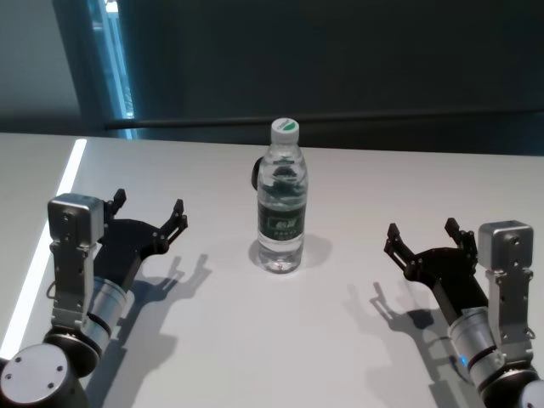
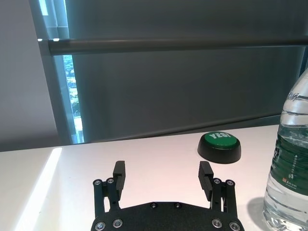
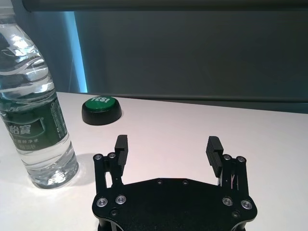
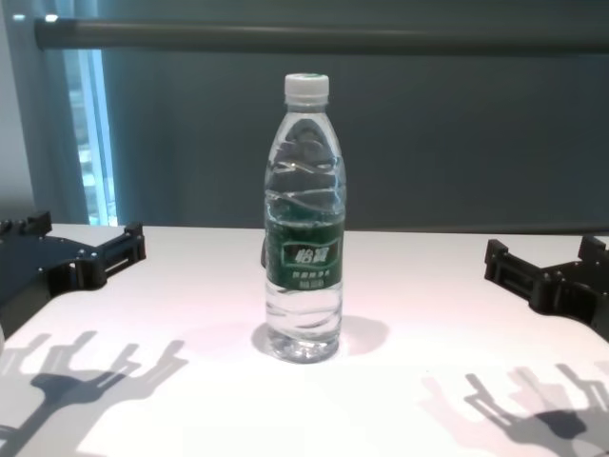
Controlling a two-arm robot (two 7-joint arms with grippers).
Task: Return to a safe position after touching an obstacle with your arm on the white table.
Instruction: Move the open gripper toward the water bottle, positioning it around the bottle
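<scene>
Left hand (image 1: 150, 211): held low over the counter (image 1: 357, 204) on the robot's left side, fingers spread wide apart, nothing between them. The left wrist view shows both fingertips (image 2: 119, 169) clear of any object, pointing toward the far edge of the counter. Shadow of the hand falls on the surface just beside it.

Right hand (image 1: 422, 238): mirrored posture on the robot's right side, also low over the counter, fingers wide apart and holding nothing. The right wrist view confirms a bare gap between the fingertips (image 3: 121, 143).

Water bottle (image 1: 281, 197): stands upright near the middle of the counter, between the two hands and well apart from both. Clear body with water inside, white screw cap on, dark green label with white lettering facing the robot. Neither hand nor either forearm touches it. In the chest view the bottle (image 4: 304, 219) sits centred, with the left hand at the left edge and the right hand at the right edge.

Green push button (image 2: 219, 146) on a black base: rests on the counter beyond the bottle, mostly hidden behind it in the head view. White lettering on its top.

Dark wall behind the counter.
</scene>
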